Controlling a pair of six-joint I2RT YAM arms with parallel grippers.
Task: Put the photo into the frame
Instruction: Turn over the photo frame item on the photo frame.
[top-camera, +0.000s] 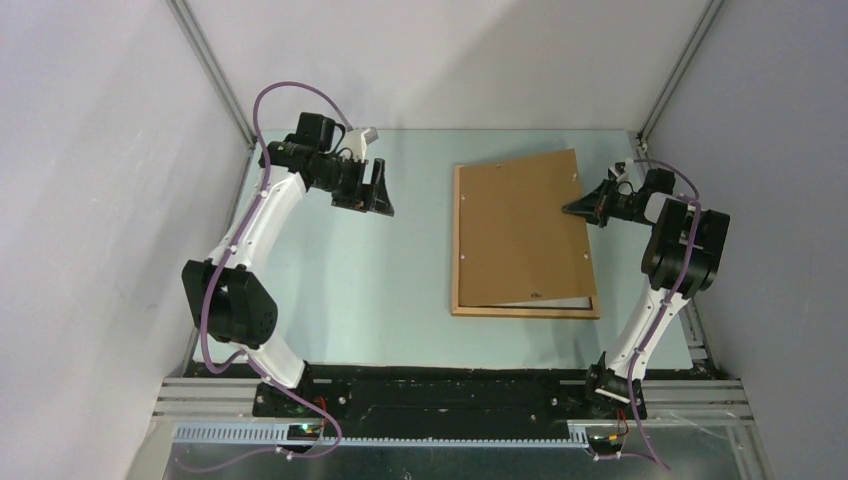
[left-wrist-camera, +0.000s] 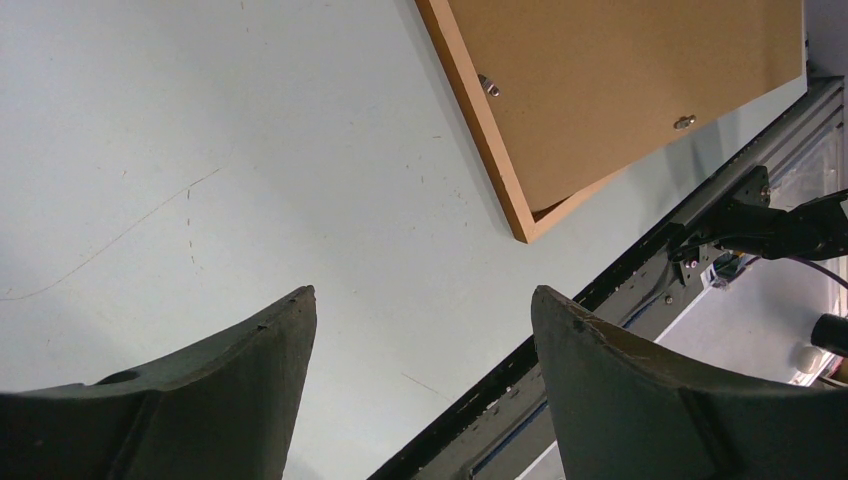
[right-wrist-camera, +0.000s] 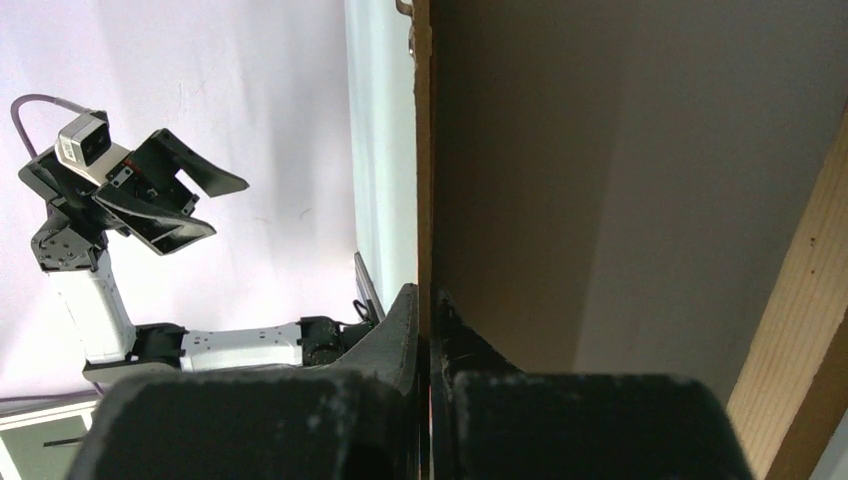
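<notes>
Pale-green tabletop (top-camera: 400, 290), grey walls: frame (top-camera: 457, 240) lies toward 3 o'clock with the backing board (top-camera: 520, 230) skewed over it.
Right end effector (top-camera: 572, 209) is pinched tight on the board's 3 o'clock edge. Left end effector (top-camera: 383, 195) hangs wide open and empty at 10 o'clock. The white sliver inside the frame's 6 o'clock rail is probably the photo (top-camera: 560, 299). Judged thin, light and bendable; take it by an edge.

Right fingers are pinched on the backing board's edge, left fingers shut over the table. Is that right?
Not quite. The left fingers are open, not shut, as the left wrist view shows; they are over the table, holding nothing. The right fingers are pinched on the backing board's edge.
</notes>
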